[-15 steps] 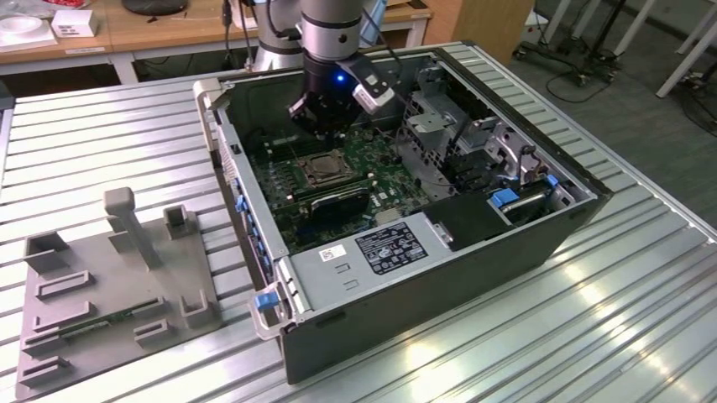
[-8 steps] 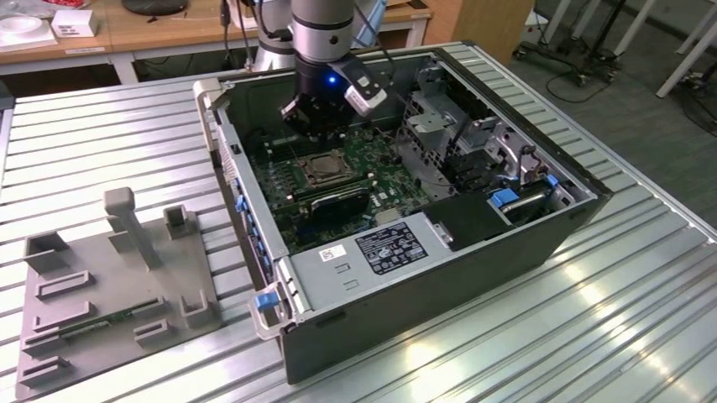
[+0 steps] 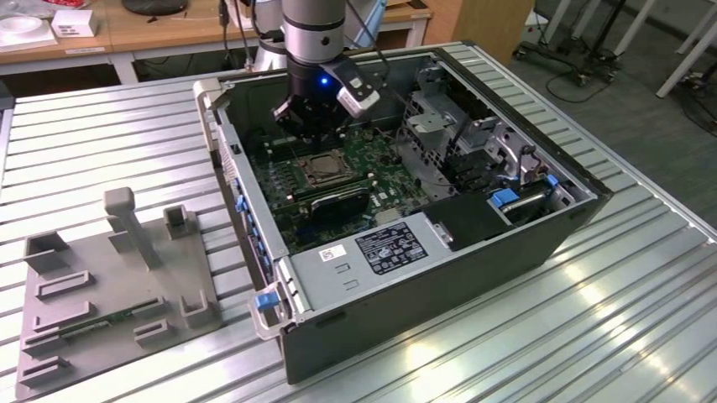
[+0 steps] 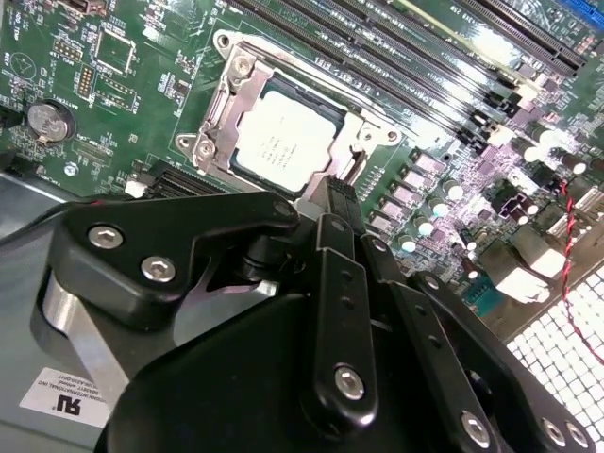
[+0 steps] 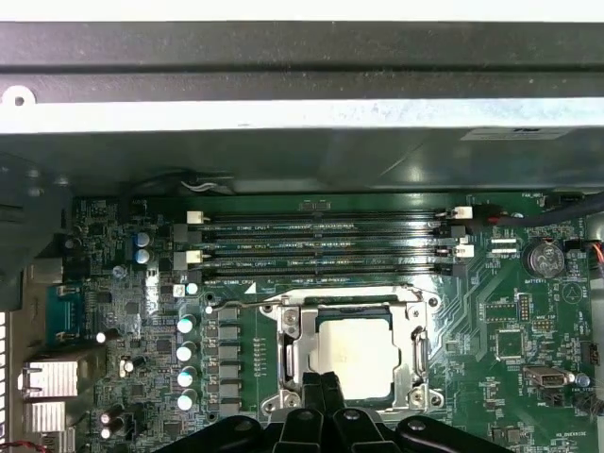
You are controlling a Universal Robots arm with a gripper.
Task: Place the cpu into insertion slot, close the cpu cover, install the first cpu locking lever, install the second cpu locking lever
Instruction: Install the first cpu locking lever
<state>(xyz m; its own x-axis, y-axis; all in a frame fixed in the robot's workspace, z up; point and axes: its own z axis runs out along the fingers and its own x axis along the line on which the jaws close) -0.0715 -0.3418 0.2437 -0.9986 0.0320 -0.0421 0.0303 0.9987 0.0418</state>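
On the exterior view's left, a grey fixture (image 3: pixel 112 285) is lying on the ribbed worktop (image 3: pixel 101 126). Just beside it, toward the middle, an open computer case (image 3: pixel 448 285) is resting with its green board (image 3: pixel 370 159) facing up. The arm is reaching down into the case from above, and the gripper (image 3: pixel 316 147) is hanging close over the insertion slot (image 3: pixel 321 170).

In both wrist views the cpu (image 5: pixel 357 351) is sitting flat inside the slot, its pale top showing through the window of the cpu cover (image 5: pixel 295 351). The cover is lying down flat around the chip. The black fingers (image 5: pixel 326 389) are pressing together, pinching nothing that can be seen, and their tips are standing at the slot's edge, just beside the cpu. The long black memory slots (image 5: pixel 321 241) are running along the far side of the slot from the fingers.
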